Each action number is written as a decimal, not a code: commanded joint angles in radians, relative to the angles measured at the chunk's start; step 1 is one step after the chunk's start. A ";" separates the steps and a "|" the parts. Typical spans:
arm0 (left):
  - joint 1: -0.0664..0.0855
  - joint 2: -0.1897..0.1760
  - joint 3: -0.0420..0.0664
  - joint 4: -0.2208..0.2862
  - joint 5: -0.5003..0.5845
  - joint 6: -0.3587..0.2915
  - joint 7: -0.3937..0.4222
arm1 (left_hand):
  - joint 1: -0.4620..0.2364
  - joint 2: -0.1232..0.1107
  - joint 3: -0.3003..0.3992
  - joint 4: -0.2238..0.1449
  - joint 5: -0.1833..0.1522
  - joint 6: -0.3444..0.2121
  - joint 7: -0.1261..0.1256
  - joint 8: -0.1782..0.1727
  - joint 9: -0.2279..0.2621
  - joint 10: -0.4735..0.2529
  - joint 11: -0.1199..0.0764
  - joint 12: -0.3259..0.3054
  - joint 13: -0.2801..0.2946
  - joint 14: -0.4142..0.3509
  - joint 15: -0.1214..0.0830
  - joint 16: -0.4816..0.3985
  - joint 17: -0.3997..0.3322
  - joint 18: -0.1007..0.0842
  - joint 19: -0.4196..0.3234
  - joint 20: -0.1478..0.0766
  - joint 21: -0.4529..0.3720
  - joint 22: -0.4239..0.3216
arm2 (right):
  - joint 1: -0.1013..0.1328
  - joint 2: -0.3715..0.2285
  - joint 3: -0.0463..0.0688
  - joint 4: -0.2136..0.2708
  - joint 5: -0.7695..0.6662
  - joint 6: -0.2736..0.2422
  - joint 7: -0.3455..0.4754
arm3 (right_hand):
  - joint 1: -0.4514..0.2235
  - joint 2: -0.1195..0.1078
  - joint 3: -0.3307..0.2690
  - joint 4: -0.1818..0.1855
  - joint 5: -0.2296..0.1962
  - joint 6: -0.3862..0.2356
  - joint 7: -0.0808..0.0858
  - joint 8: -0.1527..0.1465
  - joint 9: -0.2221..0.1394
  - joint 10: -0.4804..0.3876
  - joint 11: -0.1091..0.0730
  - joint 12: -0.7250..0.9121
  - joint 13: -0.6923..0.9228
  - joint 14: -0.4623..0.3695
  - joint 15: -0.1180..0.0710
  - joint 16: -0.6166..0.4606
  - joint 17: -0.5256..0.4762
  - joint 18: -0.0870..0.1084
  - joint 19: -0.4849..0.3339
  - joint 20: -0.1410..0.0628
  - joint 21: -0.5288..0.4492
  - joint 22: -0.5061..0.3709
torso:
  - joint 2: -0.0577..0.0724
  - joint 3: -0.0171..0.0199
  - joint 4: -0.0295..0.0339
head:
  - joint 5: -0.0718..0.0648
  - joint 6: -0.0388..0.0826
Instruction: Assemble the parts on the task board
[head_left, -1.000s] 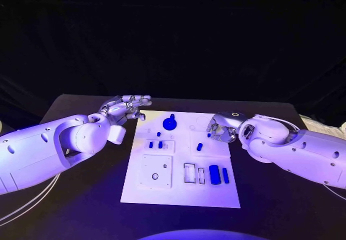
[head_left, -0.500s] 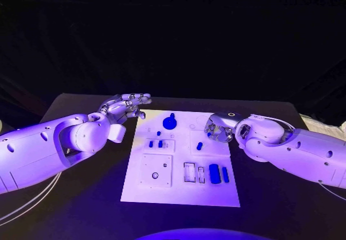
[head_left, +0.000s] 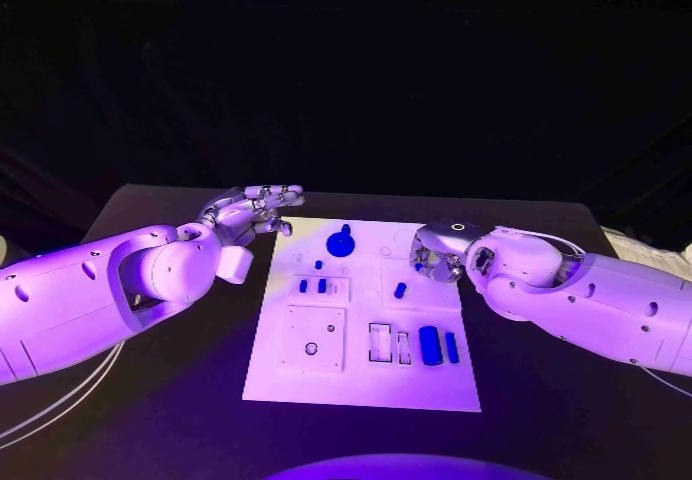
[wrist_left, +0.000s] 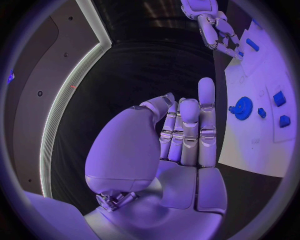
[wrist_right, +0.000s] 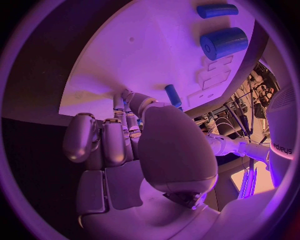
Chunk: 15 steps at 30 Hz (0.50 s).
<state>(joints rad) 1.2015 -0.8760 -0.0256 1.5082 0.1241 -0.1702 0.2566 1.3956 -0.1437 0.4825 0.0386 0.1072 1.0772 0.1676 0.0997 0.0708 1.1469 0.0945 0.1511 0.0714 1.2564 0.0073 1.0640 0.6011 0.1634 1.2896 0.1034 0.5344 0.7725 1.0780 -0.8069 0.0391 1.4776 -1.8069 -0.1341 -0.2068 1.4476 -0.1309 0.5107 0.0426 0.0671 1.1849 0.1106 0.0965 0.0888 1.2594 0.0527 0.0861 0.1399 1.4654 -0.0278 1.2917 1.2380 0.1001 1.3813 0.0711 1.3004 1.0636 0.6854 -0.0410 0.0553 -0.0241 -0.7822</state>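
The white task board lies mid-table. My right hand hangs over its far right part with the fingers curled down, their tips hovering over a small blue part at the board's surface; most of it is hidden. A blue peg lies just nearer than that hand. A blue gear sits at the far middle. My left hand hovers off the board's far left corner, with its fingers straight, together and empty.
A thick blue cylinder and a slim blue bar stand beside the white slots at the board's near right. Two small blue pieces sit left of centre. Bare black table surrounds the board.
My right hand and forearm have crept a little toward the board's middle. The left hand has hardly moved.
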 joint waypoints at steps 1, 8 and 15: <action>0.000 0.000 0.001 0.004 0.006 0.011 0.003 | -0.006 0.001 -0.002 -0.005 0.006 0.004 0.002 0.005 0.000 0.000 0.003 0.006 0.000 -0.007 0.000 -0.003 0.000 0.019 -0.007 0.000 -0.005 -0.001 | -0.021 0.006 -0.014 0.001 -0.046 0.057 -0.022 | 0.000 0.015 0.004 -0.002 -0.005 0.006 -0.001 0.003 0.002 0.017 -0.010 -0.002 -0.001 0.054 -0.009 0.006 0.001 -0.004 0.005 -0.001 0.004 0.001 | 0.000 0.0001 -0.0015 | 0.000 -0.001; 0.000 0.000 0.001 0.005 0.005 0.012 0.004 | -0.005 0.001 -0.002 -0.005 0.007 0.003 0.002 0.005 0.000 -0.001 0.003 0.006 0.000 -0.007 0.000 -0.003 -0.001 0.019 -0.007 0.000 -0.005 -0.001 | -0.023 -0.004 -0.014 0.017 -0.034 -0.035 -0.024 | -0.011 0.016 0.011 -0.005 -0.012 -0.001 0.004 -0.005 0.001 0.014 -0.006 -0.011 -0.008 0.053 -0.008 0.001 -0.008 -0.005 0.007 -0.001 0.007 0.005 | 0.000 0.0003 -0.0003 | 0.001 0.000; 0.000 0.002 0.001 0.006 0.005 0.009 0.010 | -0.005 0.001 -0.001 -0.006 0.007 0.002 0.002 0.005 -0.001 -0.002 0.003 0.006 -0.001 -0.009 0.001 -0.005 -0.005 0.019 -0.007 0.000 -0.006 -0.002 | -0.019 -0.019 -0.007 0.041 -0.001 -0.098 -0.017 | -0.016 0.019 0.017 -0.006 -0.013 0.000 0.005 -0.006 0.002 0.015 -0.005 -0.013 -0.010 0.053 -0.007 0.000 -0.011 -0.005 0.009 0.000 0.009 0.008 | -0.002 -0.0007 -0.0003 | 0.001 0.001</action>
<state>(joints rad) 1.2015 -0.8760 -0.0256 1.5105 0.1247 -0.1700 0.2559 1.3957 -0.1437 0.4825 0.0386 0.1113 1.0772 0.1676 0.0997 0.0707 1.1468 0.0945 0.1511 0.0713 1.2566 0.0076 1.0640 0.5969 0.1633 1.2896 0.1034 0.5343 0.7722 1.0613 -0.8283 0.0330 1.5092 -1.8282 -0.2035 -0.2326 1.4371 -0.1180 0.5219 0.0397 0.0573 1.1837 0.1121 0.0903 0.0888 1.2615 0.0521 0.0742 0.1285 1.4684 -0.0307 1.2917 1.2275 0.1001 1.3823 0.0699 1.3051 1.0704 0.6853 -0.0407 0.0545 -0.0232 -0.7820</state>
